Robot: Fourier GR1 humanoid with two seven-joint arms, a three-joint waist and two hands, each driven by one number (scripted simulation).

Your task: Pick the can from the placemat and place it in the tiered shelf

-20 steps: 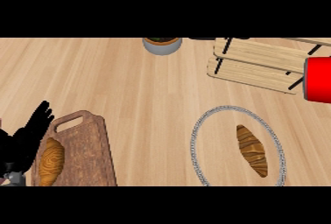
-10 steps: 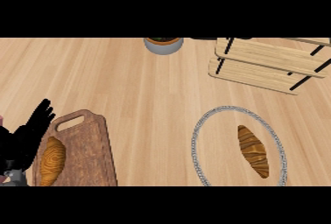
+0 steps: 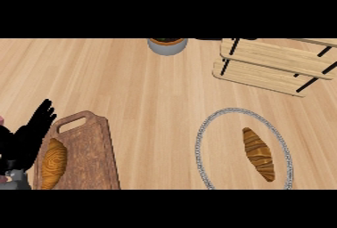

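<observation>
Shelf [image 3: 276, 67] is sitting far off to the upper right of your left hand [image 3: 26, 138], which is resting open with fingers up beside the cutting board [image 3: 85, 151], while you are seeing neither can nor right hand.

A dark wooden cutting board [image 3: 85, 151] with a handle slot at its top lies at the lower left of the frame, and a golden bread loaf [image 3: 54, 162] rests along its left side. At the lower right a croissant [image 3: 258, 153] lies slantwise — brown, striped — inside an oval ring with a pale beaded rim [image 3: 200, 147], the counter's wood showing within it. At the top centre a grey pot [image 3: 167, 45] stands partly cut by the frame's edge.
</observation>
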